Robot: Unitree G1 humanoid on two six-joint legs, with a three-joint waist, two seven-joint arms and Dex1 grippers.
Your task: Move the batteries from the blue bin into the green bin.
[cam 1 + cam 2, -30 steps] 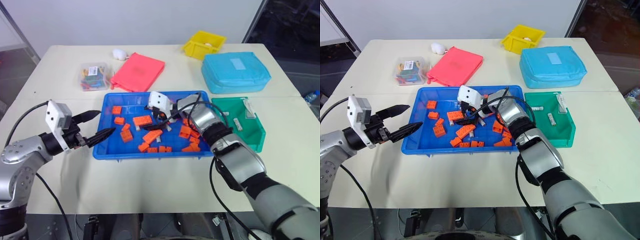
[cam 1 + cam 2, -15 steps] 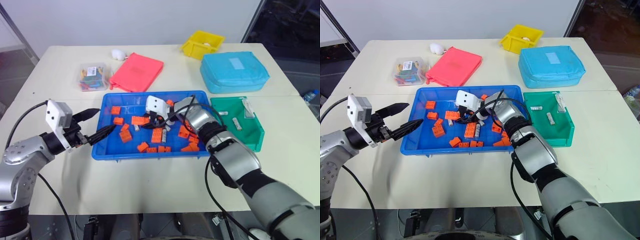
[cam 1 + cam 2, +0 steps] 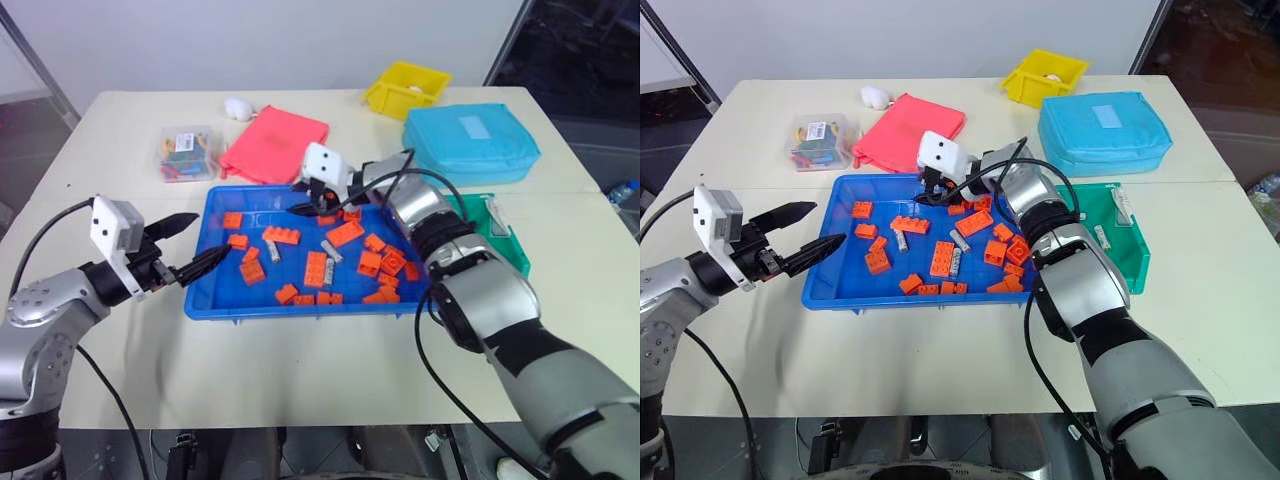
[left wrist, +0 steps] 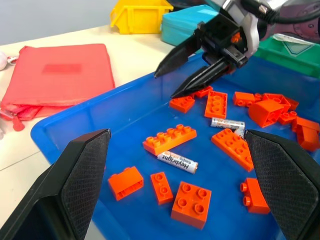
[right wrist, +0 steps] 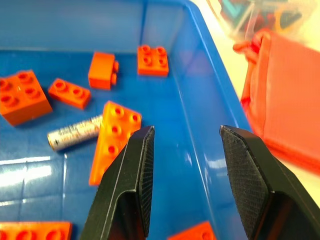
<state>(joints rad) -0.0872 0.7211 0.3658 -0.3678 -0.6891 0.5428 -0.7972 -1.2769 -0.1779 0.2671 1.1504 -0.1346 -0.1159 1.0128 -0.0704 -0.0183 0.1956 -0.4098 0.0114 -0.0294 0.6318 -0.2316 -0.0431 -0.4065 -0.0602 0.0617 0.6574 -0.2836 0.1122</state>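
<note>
The blue bin lies mid-table, full of orange bricks. Among the bricks lie loose batteries, and another battery is close by in the left wrist view. My right gripper hovers over the bin's far side, part shut, with nothing between its fingers. My left gripper is held open just outside the bin's left rim, pointing in. The green bin sits to the right of the blue one, partly hidden by my right arm.
Behind the bins are a light-blue zippered case, a yellow bin, a red pouch, a clear box of coloured bits and a small white object. Bare tabletop lies in front.
My right gripper has risen out of the bricks and moved toward the blue bin's far rim, its jaws narrower than before. Some bricks have shifted. The left arm has stayed put.
</note>
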